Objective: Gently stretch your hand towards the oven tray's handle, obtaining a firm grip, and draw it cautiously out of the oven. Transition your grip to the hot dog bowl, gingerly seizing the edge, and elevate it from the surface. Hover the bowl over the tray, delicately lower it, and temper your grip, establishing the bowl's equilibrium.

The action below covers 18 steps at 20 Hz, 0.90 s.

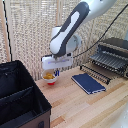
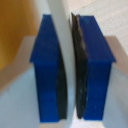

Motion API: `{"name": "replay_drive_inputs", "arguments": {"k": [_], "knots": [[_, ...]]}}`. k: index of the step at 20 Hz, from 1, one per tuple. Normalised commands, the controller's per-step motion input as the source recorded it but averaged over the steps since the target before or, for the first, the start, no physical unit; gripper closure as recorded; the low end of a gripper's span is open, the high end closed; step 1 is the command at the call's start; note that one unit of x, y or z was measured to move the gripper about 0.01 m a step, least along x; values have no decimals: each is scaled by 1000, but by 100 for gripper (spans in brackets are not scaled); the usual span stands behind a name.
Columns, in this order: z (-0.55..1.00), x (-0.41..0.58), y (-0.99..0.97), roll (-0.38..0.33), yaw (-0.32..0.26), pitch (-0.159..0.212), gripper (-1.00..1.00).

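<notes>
So, the white Franka arm (image 1: 72, 30) is bent down over the far side of the light wooden counter (image 1: 80, 107), and its claw (image 1: 51, 70) sits right on top of the small round white bowl with the yellow-orange hot dog in it (image 1: 48, 76). The wrist view is basically all claw: two blue fingers (image 2: 47, 70) w/ dark pads nearly together, pinching a thin white edge (image 2: 61, 30) between them, which looks like the bowl's rim. Yellow-orange blur off to one side, prob the hot dog. Can't tell from the exterior view if the bowl is touching the counter or just off it; there's a bit of red under it (image 1: 51, 82) too, too small to make out.

The small boxy black and grey toaster oven (image 1: 116, 50) is over at the exterior view's right. Its dark wire rack tray (image 1: 99, 65) is pulled out in front, thin front bar handle (image 1: 94, 74) facing the counter. A flat dark blue book (image 1: 88, 83) lies btw the bowl and the rack, just beside the rack. Big black fabric bin (image 1: 20, 97) fills the exterior view's lower left, well apart from the oven.
</notes>
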Motion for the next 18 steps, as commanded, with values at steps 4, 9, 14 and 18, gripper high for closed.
{"name": "replay_drive_inputs", "arguments": {"k": [4,9,14,18], "knots": [[587,446,59,77,-78,0,100],[755,421,0,11,-117,-40,100],[946,288,-229,7,-170,0,100],[924,102,-424,55,-187,61,100]]}}
